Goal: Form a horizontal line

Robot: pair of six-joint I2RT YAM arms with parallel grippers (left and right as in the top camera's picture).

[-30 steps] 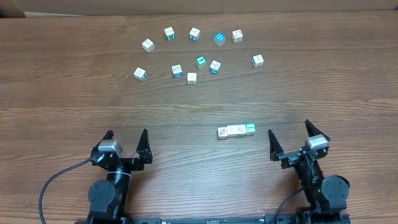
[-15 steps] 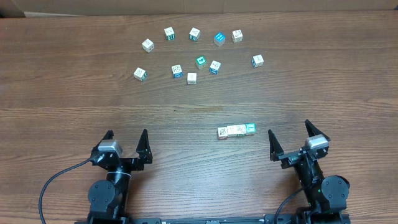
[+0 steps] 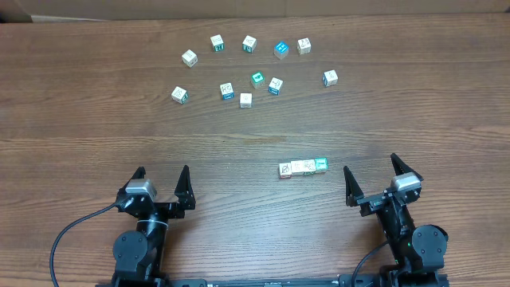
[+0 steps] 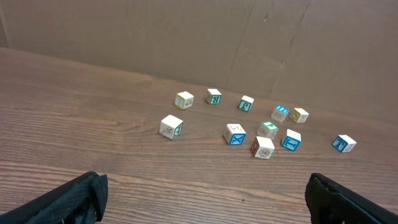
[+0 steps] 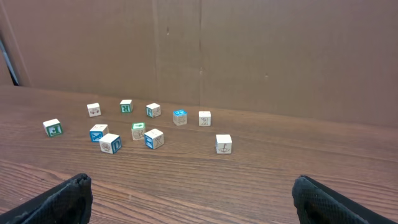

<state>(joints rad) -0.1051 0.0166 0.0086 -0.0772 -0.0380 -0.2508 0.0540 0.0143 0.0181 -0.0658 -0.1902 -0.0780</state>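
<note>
Short cube row (image 3: 303,167) (green-ended), seemingly touching

Bare table (image 3: 96,119) lies between the left gripper (image 3: 163,171) and the loose cubes (image 3: 246,100) at the far side; the horizontal line (image 3: 304,167) sits near the right gripper (image 3: 370,165), on its inner side, barring a sideways sweep there; gaps among the loose cubes are narrow.

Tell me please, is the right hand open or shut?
Open. In the overhead view the right hand has its two fingers spread wide apart, with nothing held between them.
</note>
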